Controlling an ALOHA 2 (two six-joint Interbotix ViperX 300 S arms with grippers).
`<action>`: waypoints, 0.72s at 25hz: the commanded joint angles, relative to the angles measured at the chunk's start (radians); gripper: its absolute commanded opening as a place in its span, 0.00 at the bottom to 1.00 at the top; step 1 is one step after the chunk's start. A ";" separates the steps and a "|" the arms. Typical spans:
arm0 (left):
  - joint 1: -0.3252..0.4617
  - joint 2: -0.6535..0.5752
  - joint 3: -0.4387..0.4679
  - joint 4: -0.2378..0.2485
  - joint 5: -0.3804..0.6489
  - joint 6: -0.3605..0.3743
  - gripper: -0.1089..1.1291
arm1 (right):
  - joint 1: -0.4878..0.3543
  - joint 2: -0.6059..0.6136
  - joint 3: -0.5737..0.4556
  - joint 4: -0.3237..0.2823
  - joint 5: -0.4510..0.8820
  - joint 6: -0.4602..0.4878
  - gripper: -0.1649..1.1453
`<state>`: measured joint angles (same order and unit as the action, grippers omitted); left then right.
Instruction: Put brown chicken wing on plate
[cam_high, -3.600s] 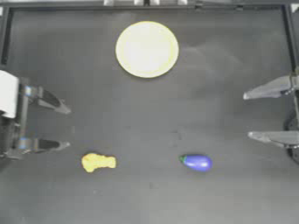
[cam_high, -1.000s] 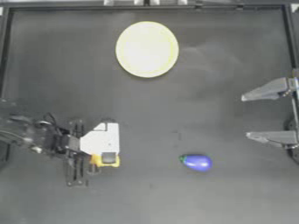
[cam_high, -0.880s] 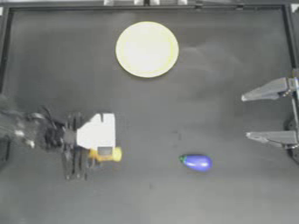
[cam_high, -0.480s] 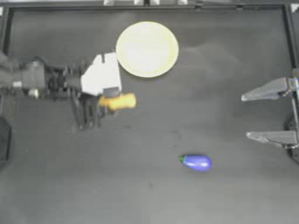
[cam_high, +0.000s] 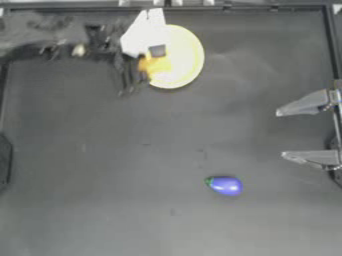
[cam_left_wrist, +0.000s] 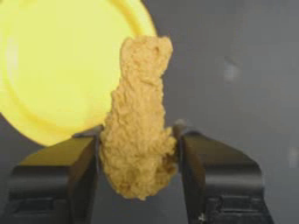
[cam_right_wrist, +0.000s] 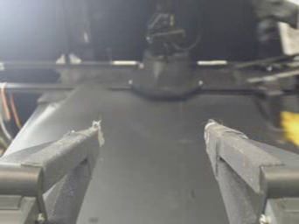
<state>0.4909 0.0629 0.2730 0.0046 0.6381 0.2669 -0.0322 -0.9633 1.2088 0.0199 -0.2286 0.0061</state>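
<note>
**Wing held over the plate's edge, release pending**

Already over the target, the left gripper (cam_high: 148, 67) sits at the plate's (cam_high: 187, 55) near-left edge in the top view, its jaws clamped on the brown chicken wing (cam_left_wrist: 140, 127). Seen from the left wrist, the wing's long axis runs straight out from between the jaws: the thick end is pinched between them and the narrower end points forward along the gripper's line. That forward end lies right at the rim of the plate (cam_left_wrist: 52, 74), with dark surface showing on the wing's other side, so the piece looks to straddle the plate's border rather than sit over its middle. Whether the wing touches the plate or hangs above it cannot be told.

My judgement: the coming move turns on this offset. Letting go here might leave the wing half off the rim; shifting further over the disc before opening seems safer.

The right gripper (cam_high: 307, 131) waits at the right side, jaws apart, well clear. A blue-purple oval (cam_high: 225, 185) lies on the surface, well apart from the plate.
</note>
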 joint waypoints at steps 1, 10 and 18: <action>0.051 0.034 -0.095 -0.049 -0.002 0.058 0.30 | 0.002 0.006 -0.008 0.003 -0.014 0.002 0.88; 0.141 0.186 -0.187 -0.187 -0.037 0.193 0.29 | 0.002 0.005 -0.003 0.003 -0.018 0.000 0.88; 0.141 0.245 -0.196 -0.195 -0.124 0.222 0.29 | 0.002 0.006 -0.003 0.003 -0.026 0.000 0.88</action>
<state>0.6305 0.3421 0.1028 -0.1841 0.5246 0.4786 -0.0307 -0.9633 1.2164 0.0199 -0.2454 0.0061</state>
